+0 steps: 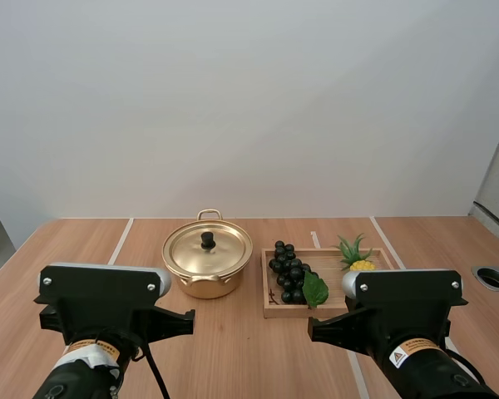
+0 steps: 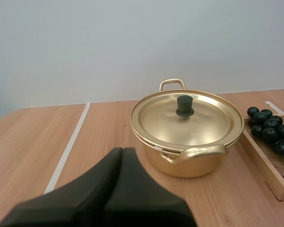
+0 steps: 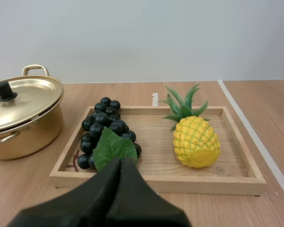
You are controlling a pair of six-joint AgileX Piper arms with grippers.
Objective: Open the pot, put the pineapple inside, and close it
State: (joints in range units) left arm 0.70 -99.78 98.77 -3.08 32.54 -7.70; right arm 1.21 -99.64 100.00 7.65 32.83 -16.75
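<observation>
1. Right now my left gripper is pressed closed on nothing, facing the pot, lid on.
2. My right gripper, likewise closed and empty, sits at the near edge of the wooden tray.
3. The pineapple lies by the tray's right edge, grapes by its left.

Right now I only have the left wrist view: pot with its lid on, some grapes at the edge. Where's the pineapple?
Observer: The pineapple sits in the wooden tray, at the end away from the pot, apart from the grapes.
Operator: Anything on it or against it?
Observer: No. There is bare tray floor all round it, and its leaves point toward the tray's far rim.
Operator: And the right arm?
Observer: The right fingers lie shut together on nothing, facing the tray.
</observation>
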